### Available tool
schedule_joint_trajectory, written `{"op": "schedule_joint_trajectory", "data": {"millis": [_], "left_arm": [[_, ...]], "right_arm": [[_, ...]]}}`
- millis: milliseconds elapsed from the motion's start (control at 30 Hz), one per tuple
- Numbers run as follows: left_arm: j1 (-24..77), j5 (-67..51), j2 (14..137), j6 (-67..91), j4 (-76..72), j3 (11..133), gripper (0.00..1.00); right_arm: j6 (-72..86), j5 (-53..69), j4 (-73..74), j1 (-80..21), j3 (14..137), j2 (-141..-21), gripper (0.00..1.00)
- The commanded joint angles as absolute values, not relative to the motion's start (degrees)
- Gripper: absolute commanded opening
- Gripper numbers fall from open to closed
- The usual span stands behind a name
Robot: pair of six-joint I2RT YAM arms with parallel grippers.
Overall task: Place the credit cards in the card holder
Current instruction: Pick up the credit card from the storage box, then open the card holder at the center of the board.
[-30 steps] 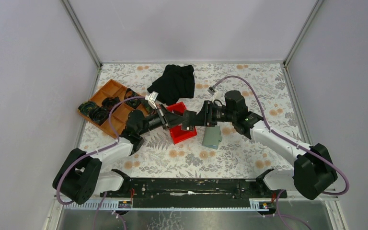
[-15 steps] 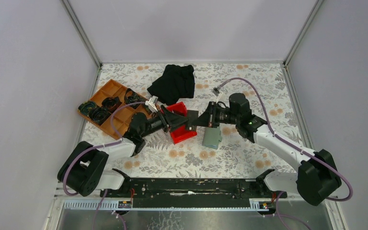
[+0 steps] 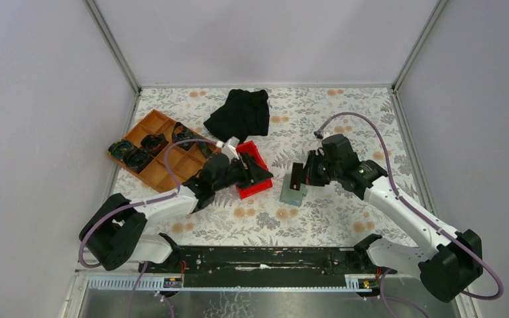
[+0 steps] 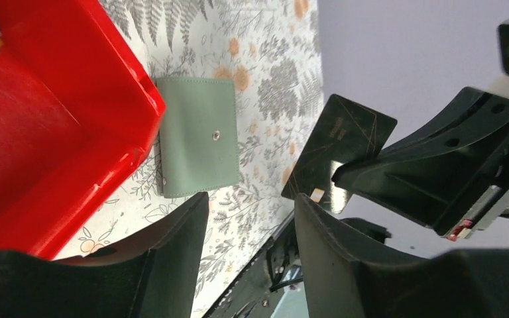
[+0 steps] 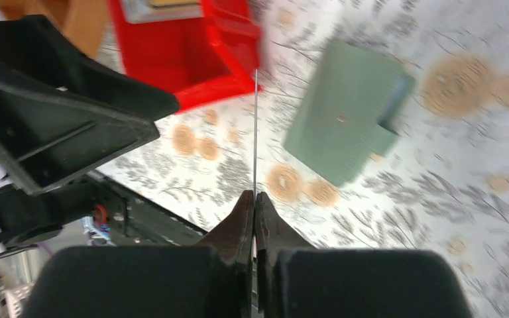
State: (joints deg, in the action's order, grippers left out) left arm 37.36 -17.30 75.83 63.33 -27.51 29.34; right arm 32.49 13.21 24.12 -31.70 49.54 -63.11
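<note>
A dark credit card (image 3: 296, 177) with thin gold lines (image 4: 341, 154) stands upright in the air, with my right gripper (image 3: 303, 174) shut on its edge. In the right wrist view the card shows as a thin vertical line (image 5: 255, 132) rising from the closed right gripper (image 5: 255, 199). The grey-green card holder (image 3: 293, 192) lies folded shut on the table just below the card, snap up (image 4: 199, 144) (image 5: 344, 119). My left gripper (image 3: 264, 175) (image 4: 250, 212) is open and empty at the red bin's right corner, a short way left of the card.
The red bin (image 3: 257, 189) (image 4: 46, 132) (image 5: 185, 59) sits left of the card holder, with a pale thing in it at the top edge of the right wrist view. An orange compartment tray (image 3: 147, 126) and a black cloth (image 3: 240, 114) lie further back.
The card passed from my left gripper to my right: the left jaws opened, the right jaws shut on it. The right arm then drew back to the right, over the card holder.
</note>
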Motion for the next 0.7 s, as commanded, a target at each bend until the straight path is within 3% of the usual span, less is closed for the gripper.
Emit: {"op": "schedule_joint_trajectory", "data": {"millis": [0,367,667], "left_arm": [[42.79,-10.86,79.12,56.66,-19.08,33.58,0.57],[51.32,-4.01,86.79,50.37,-8.6,41.45,0.48],[53.95,3.23,92.72,49.8,-3.25,44.51,0.46]], "right_arm": [[30.84,3.88,35.43,-31.47,50.92,-61.09,0.0],[30.75,5.67,45.79,-31.59,47.98,-58.36,0.0],[31.48,7.82,44.01,-33.29,44.06,-59.99,0.0]]}}
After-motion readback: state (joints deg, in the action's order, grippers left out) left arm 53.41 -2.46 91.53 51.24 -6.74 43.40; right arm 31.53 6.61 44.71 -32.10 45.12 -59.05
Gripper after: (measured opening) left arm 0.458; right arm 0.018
